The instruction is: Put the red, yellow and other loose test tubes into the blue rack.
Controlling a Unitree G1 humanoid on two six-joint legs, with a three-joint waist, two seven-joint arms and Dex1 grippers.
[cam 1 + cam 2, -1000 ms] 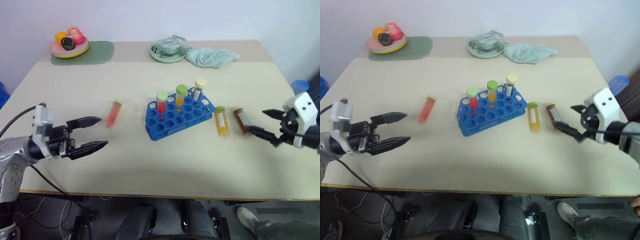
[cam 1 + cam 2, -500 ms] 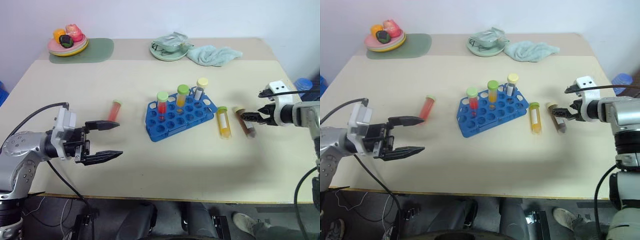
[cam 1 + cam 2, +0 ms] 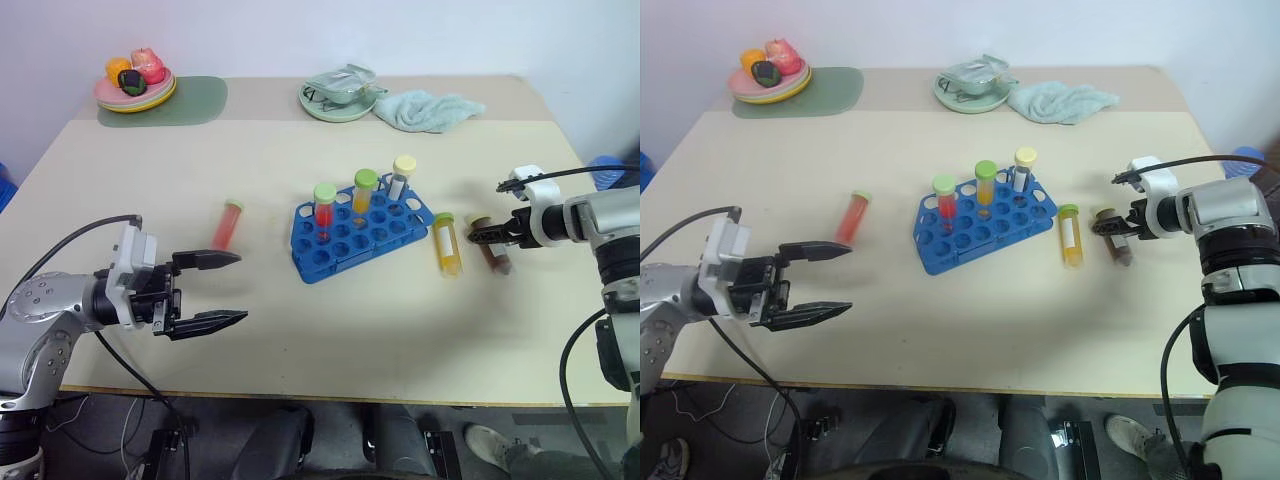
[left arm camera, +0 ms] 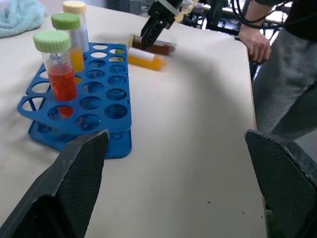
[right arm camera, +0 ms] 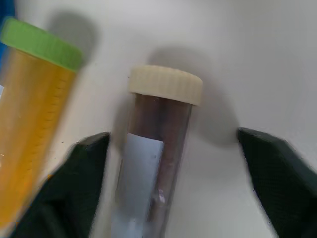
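Where the desk [image 3: 300, 330] ends at its near left corner, the left tool [image 3: 208, 290] is seen with its two black fingers spread wide, nothing between them, pointed across the desk toward the rack. Beyond it and a little ahead of its tips, the red tube [image 3: 228, 224] lies on its side on the bare desk, well apart from the other tubes.

At the middle of the desk the blue rack [image 3: 360, 236] stands at an angle; three capped tubes are set upright in its far holes — one red with a green cap, one orange with a green cap, one with a pale cream cap. Just beside the rack's right end the yellow tube [image 3: 446, 245] lies flat, its green cap toward the far side. Next to it, apart by a narrow gap, the brown tube [image 3: 492, 248] with the white label lies flat too, cream cap toward the far side.

The right tool [image 3: 482, 232] is lowered onto this brown tube near its cap: in the right wrist view a finger [image 5: 81, 198] is seen on either side of the tube, still wide open around it — the tube is not yet pinched.

At the far edge a plate of toy fruit [image 3: 136, 84] on a green mat, a pale green dish [image 3: 340, 97] and a crumpled cloth [image 3: 425, 110] are seen.
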